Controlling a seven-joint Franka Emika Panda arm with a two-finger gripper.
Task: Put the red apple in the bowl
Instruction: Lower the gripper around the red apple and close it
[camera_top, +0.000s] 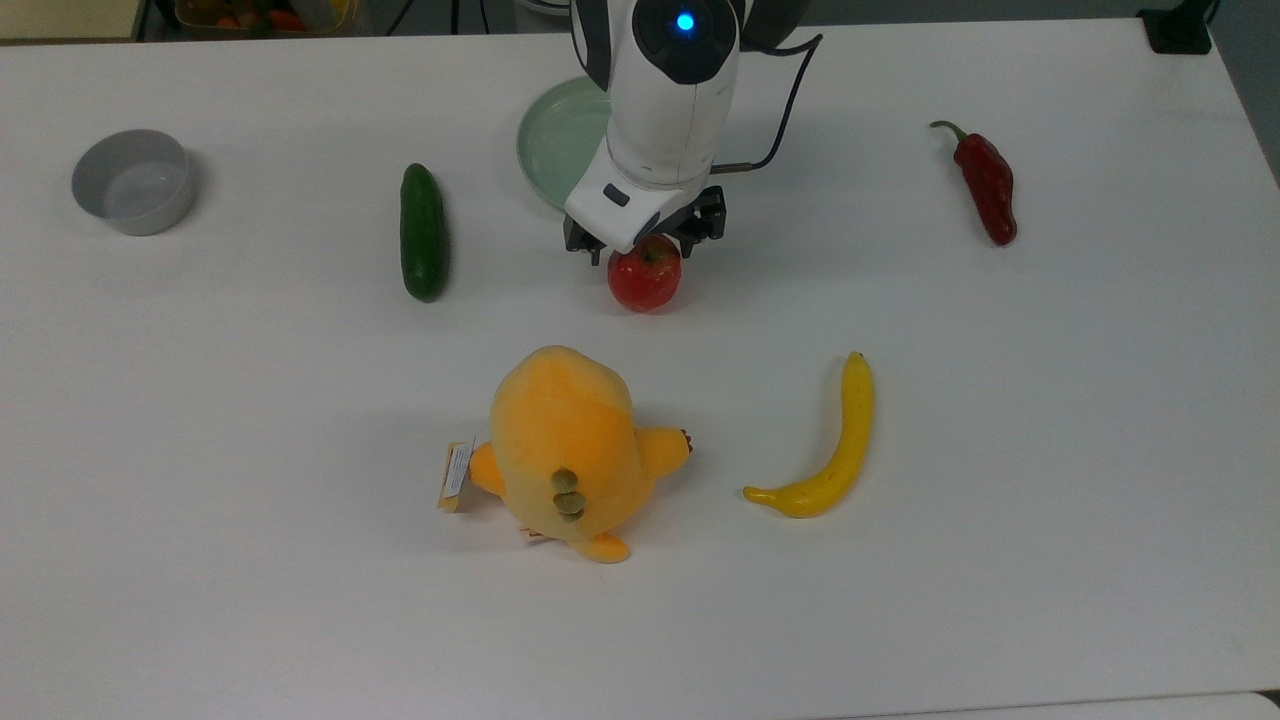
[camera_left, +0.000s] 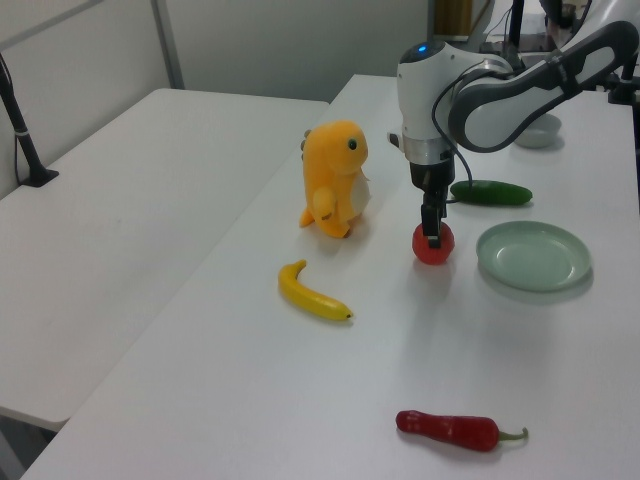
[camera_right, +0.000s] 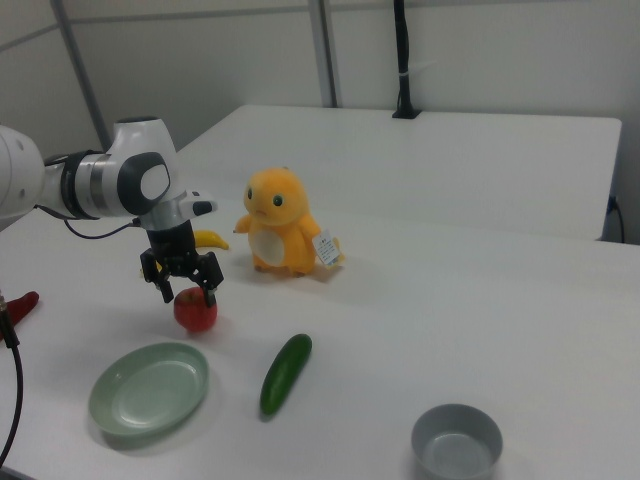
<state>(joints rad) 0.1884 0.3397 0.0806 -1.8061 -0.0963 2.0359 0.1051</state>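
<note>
The jaws (camera_right: 183, 287) stand spread wide, one finger (camera_right: 166, 291) on each side of the top of the red apple (camera_right: 195, 311), which sits on the white tabletop (camera_top: 1000, 450); whether the pads touch the fruit cannot be told. In the top view the gripper body hides the apple's upper part, while the right view shows the apple whole beneath the open fingers. The pale green dish (camera_right: 148, 387) lies just beside the apple, partly covered by the arm in the top view and in full sight in the left view. A green cucumber (camera_top: 422, 231) lies toward the top view's left, and the bowl (camera_top: 133, 181) stands well apart at the far left edge of that scene, upright and grey. The orange plush toy (camera_top: 566, 450) sits near the apple; the top view shows its paper tag (camera_top: 456, 474), the print too small to read. A yellow banana (camera_top: 829, 448) and a dark red chili pepper (camera_top: 986, 181) lie on the top view's right.
</note>
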